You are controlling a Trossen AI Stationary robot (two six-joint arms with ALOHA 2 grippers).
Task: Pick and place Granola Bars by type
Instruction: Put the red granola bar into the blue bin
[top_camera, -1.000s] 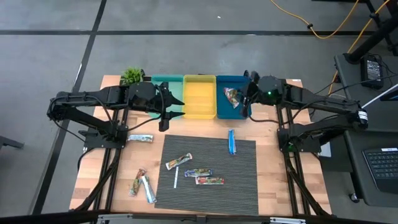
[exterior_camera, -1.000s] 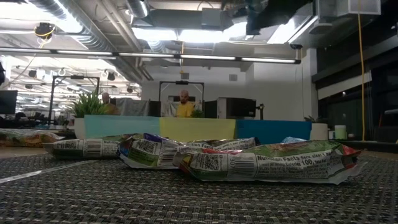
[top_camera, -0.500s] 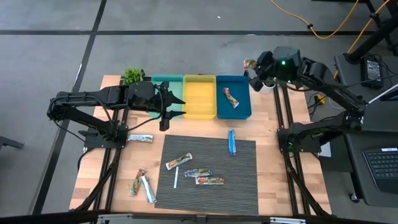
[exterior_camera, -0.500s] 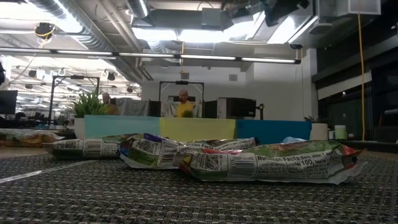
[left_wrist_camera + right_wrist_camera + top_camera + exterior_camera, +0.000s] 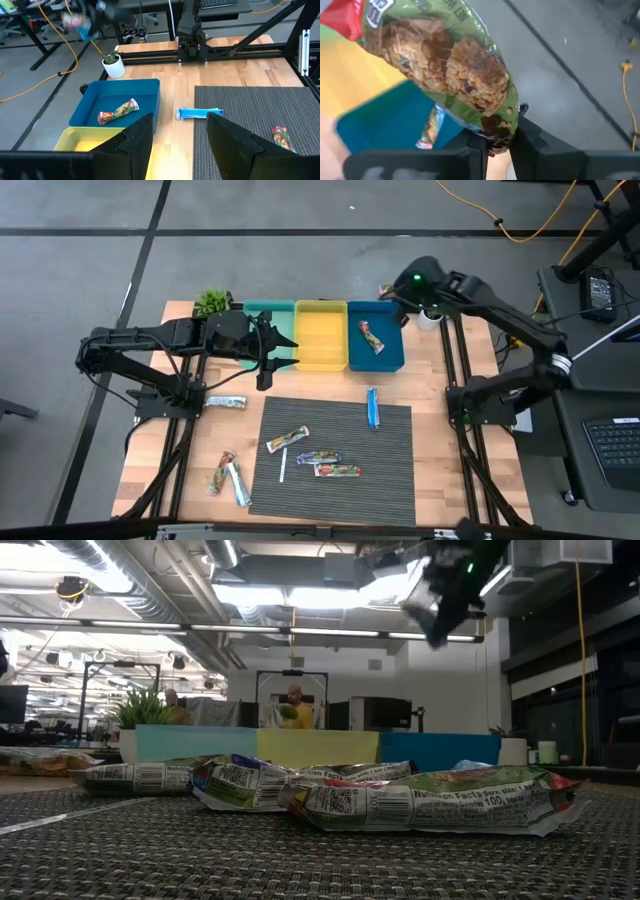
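My right gripper (image 5: 390, 292) is high above the far right corner of the blue bin (image 5: 392, 360), shut on a red-green-brown granola bar (image 5: 450, 60). It shows near the top of the low view (image 5: 440, 610). Another multicoloured bar (image 5: 372, 337) lies flat in that bin. A blue bar (image 5: 372, 408) and three multicoloured ones (image 5: 318, 457) lie on the striped mat. A silvery bar (image 5: 226, 402) and two more (image 5: 230, 477) rest on the wood to the left. My left gripper (image 5: 280, 348) hovers open over the teal bin (image 5: 262, 310). My right gripper pinches the multicoloured bar by one end (image 5: 495, 135) between its two fingers (image 5: 477, 147). The bar is lifted clear of everything, and the rest of it stands out past the fingertips.
Teal, yellow (image 5: 321, 335) and blue bins stand side by side along the far edge. A small green plant (image 5: 212, 302) sits at the far left corner, a white potted one (image 5: 114, 66) beyond the blue bin. A thin white stick (image 5: 283, 468) lies on the mat (image 5: 390, 470).
My right gripper has moved from over the blue bin with the multicoloured bar, swinging past the far edge and then toward the table's left. One bar stayed in the bin.
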